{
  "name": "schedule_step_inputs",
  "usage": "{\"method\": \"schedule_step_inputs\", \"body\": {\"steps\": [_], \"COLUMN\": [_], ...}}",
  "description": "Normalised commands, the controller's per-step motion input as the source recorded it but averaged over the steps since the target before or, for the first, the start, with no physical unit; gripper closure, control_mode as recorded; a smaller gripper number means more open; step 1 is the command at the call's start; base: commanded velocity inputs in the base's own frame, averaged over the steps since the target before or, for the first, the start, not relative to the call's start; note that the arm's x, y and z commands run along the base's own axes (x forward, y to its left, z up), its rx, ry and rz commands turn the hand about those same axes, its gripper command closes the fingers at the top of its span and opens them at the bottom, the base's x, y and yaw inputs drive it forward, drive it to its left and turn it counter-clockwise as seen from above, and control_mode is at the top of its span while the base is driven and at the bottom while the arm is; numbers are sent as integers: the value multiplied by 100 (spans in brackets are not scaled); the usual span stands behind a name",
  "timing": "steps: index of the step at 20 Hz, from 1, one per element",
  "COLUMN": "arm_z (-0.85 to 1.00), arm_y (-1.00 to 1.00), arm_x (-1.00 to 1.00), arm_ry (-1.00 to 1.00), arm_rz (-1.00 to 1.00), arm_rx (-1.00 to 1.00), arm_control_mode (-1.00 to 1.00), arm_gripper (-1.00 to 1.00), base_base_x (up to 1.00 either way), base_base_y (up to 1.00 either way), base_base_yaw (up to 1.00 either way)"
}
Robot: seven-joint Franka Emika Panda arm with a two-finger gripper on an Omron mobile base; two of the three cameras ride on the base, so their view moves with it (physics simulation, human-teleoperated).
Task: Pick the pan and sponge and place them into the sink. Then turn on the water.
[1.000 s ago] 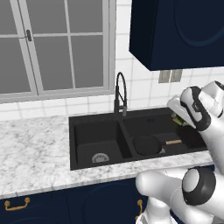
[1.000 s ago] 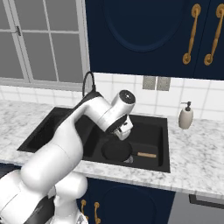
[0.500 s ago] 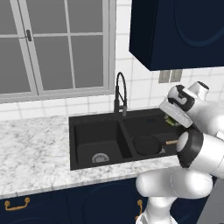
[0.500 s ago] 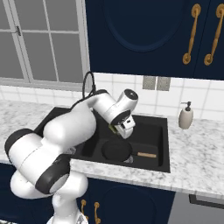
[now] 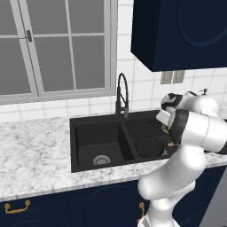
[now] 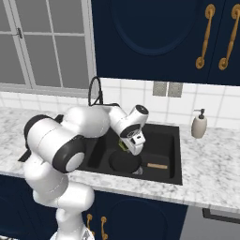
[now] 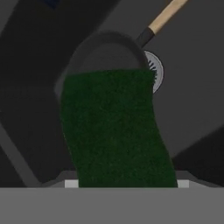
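1. Left base view: the pan (image 5: 148,146) lies in the sink's (image 5: 95,129) right basin; the gripper is masked by the arm.
2. Right base view: the gripper (image 6: 132,144) is seen above the pan (image 6: 124,162), partly closed on the sponge (image 6: 123,146).
3. Hand view: the sponge (image 7: 114,131) is held over the pan (image 7: 107,50); release should be made low, inside the basin. The fingertips show on either side of the sponge.

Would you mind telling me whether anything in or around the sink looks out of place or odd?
Nothing stands out. The round black frying pan lies flat in the right basin of the matte black double sink, handle toward the right wall. The dark green sponge is held in the tool above the pan. No water runs from the black arched faucet.
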Motion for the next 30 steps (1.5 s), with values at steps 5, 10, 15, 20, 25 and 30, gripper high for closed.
{"method": "schedule_step_inputs", "body": {"steps": [5,10,15,20,25,30], "arm_z": [-62,-54,-49,-46,-43,-38], "arm_y": [-8,-6,-16,-8,-3,0], "arm_x": [29,28,14,9,21,30], "arm_ry": [15,12,2,0,0,2], "arm_rz": [0,0,2,0,0,0], "arm_rx": [0,0,1,0,0,0], "arm_control_mode": [-100,-100,-100,-100,-100,-100], "arm_gripper": [100,100,100,100,100,-100], "base_base_x": [0,0,0,0,0,0], "base_base_y": [0,0,0,0,0,0], "base_base_yaw": [0,0,0,0,0,0]}}
